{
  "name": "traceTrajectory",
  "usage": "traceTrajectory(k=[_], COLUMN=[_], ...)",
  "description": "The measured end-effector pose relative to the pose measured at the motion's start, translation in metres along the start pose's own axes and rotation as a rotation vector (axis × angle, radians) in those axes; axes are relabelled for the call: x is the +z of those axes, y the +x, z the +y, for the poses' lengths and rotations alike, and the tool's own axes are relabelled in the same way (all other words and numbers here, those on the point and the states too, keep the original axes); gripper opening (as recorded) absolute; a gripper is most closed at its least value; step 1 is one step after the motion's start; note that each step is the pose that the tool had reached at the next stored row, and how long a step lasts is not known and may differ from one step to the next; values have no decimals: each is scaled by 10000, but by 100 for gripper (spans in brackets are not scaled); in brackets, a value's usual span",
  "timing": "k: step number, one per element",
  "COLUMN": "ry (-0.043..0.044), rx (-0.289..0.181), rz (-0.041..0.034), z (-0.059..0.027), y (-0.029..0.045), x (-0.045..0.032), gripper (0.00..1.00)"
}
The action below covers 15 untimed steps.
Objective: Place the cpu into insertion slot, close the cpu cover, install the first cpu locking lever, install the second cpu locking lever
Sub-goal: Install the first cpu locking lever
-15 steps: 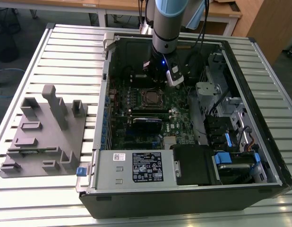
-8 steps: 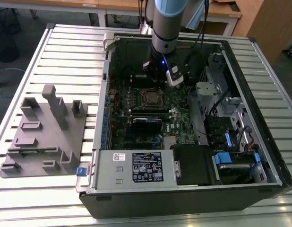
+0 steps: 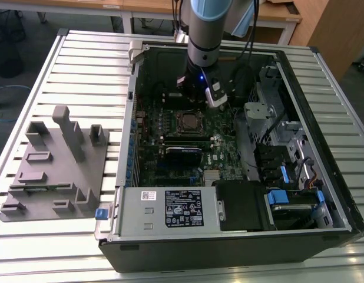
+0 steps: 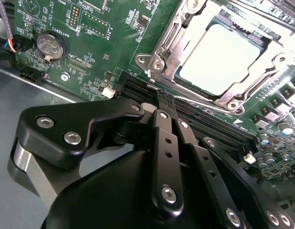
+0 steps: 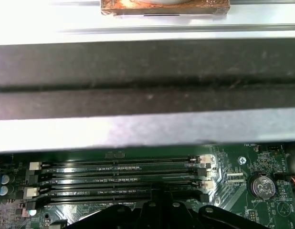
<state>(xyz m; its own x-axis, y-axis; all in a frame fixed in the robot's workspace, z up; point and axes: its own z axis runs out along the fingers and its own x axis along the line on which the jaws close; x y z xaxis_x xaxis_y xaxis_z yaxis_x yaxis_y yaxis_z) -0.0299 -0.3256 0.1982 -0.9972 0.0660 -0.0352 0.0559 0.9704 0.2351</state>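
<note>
Hovering above memory slots: gripper, fingers pressed together; cpu just beyond fingertips, seated beneath closed cpu cover.

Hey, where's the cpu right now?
In the second wrist view the cpu sits on the green board, framed by the silvery cpu cover, just past the long black memory slots from the gripper.

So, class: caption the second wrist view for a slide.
Shut black gripper near long black slots; silver-grey square cpu framed by silvery metal cover.
</note>
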Motion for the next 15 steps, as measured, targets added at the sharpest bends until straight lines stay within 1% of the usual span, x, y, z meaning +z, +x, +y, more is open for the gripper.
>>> traceTrajectory(k=[5, 10, 15], ry=[-3, -5, -50], rx=[7, 21, 0], rz=[-45, -84, -178], z=[-3, -5, -11], y=[31, 37, 40], x=[-1, 0, 2], gripper=[10, 10, 10])
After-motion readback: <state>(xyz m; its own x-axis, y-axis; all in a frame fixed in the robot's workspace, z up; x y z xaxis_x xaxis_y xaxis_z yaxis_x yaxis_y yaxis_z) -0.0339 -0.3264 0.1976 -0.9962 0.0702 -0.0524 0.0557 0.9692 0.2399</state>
